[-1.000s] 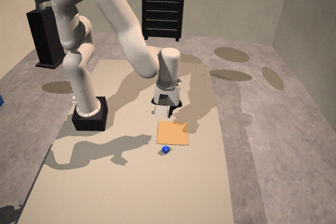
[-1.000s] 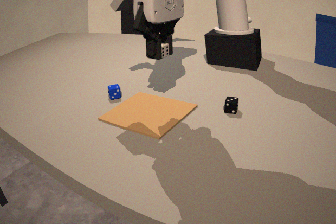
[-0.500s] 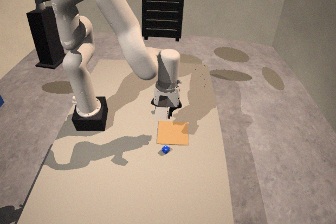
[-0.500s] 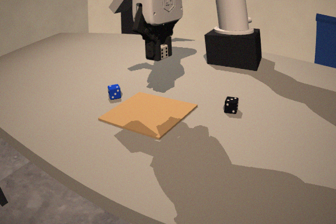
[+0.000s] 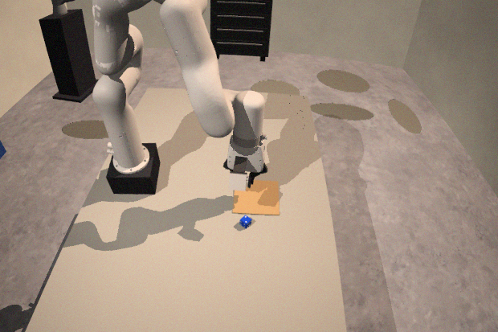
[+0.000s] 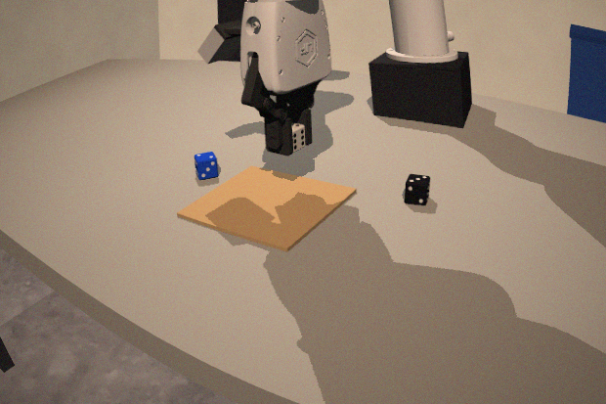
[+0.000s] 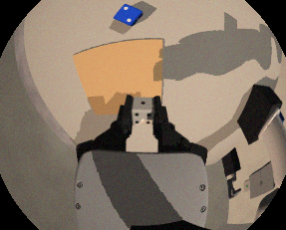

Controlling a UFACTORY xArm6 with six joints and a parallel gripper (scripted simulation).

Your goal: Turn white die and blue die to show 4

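Observation:
My gripper (image 5: 244,181) (image 6: 288,140) (image 7: 143,104) is shut on the white die (image 6: 298,135) (image 7: 143,114) and holds it a little above the table, just beyond the far edge of the orange mat (image 5: 251,203) (image 6: 293,215) (image 7: 115,67). In the exterior view the die's side with six pips faces the camera. The blue die (image 5: 245,221) (image 6: 206,164) (image 7: 127,14) lies on the table just off the mat's edge, with two pips on top. The black die (image 6: 417,189) lies on the table to the right of the mat; it is hidden in the top view.
The arm's black base block (image 5: 132,177) (image 6: 420,87) stands on the table behind the mat. A blue box (image 6: 586,72) stands at the far right. A black cabinet (image 5: 241,6) and a black pedestal (image 5: 68,54) stand on the floor beyond the table.

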